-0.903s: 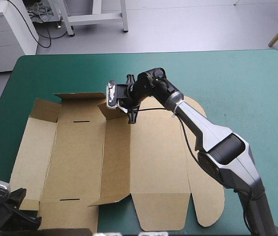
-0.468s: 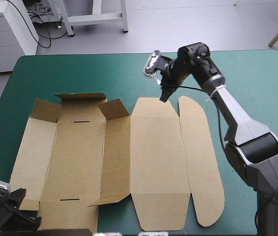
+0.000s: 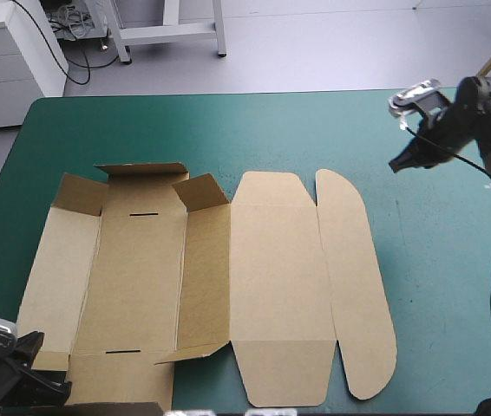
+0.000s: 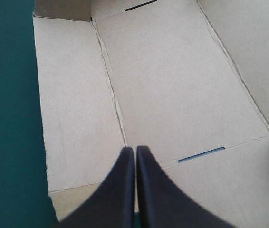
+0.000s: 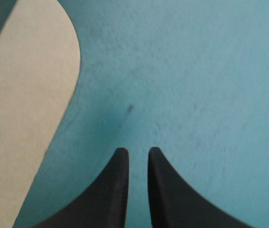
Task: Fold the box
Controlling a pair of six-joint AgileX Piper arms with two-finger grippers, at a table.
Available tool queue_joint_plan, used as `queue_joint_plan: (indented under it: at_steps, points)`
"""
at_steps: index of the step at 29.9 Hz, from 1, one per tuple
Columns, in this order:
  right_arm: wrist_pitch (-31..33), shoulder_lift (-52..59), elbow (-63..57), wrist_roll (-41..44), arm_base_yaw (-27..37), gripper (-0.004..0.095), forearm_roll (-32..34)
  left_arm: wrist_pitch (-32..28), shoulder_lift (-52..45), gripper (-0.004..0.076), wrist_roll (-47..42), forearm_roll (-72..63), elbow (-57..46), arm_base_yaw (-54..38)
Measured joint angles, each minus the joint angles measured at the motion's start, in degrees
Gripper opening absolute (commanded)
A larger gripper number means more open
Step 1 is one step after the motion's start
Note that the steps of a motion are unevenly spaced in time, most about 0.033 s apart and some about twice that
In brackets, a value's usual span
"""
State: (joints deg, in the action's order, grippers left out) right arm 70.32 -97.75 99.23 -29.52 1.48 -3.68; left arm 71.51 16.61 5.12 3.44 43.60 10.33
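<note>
From above, the box (image 3: pixel 133 277) lies over the left and middle of the desk (image 3: pixel 228 121). Its left half has low walls part-raised, while the lid panel (image 3: pixel 276 260) and rounded flap (image 3: pixel 358 286) lie flat. My right claw (image 3: pixel 399 164) hangs well apart from the box, out past the rounded flap's far end. Nothing grips the raised walls, so I judge they could sag back flat before I tuck them. Earlier this claw was at the box's far edge beside the small raised flap (image 3: pixel 200 191), then at the lid panel's far edge. Now it has swung clear of the board altogether. The box itself lies as it did just before.

Along my left wrist, my left claw (image 4: pixel 135 149) is closed to a single point and grips nothing. It sits over the box's near end, just beside the slot (image 4: pixel 201 154) in the floor crease. If I push down or forward with it closed, I could dent the board or slide the whole sheet.

Along my right wrist, the right claw (image 5: pixel 138 151) is nearly closed, with a thin slit between its fingers, and it is empty. Only bare cover lies under it, with the rounded flap (image 5: pixel 25 118) off to one side. Coming back in low, I might catch that flap's edge and shove the box askew.
</note>
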Motion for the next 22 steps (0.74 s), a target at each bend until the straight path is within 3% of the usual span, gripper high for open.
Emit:
queue_joint_plan:
  at_steps: [9, 22]
  points:
    - [0.0, 19.5, -22.6, 1.7, 10.9, 0.0115, -3.7, 0.0, 0.0, -0.0010, 0.0, 0.1, 0.0, 0.0]
    - [0.0, 48.6, -48.4, 6.1, 11.5, 0.0087, -8.3, 0.0, 0.0, -0.0010, -0.2, -1.1, 0.0, -0.1]
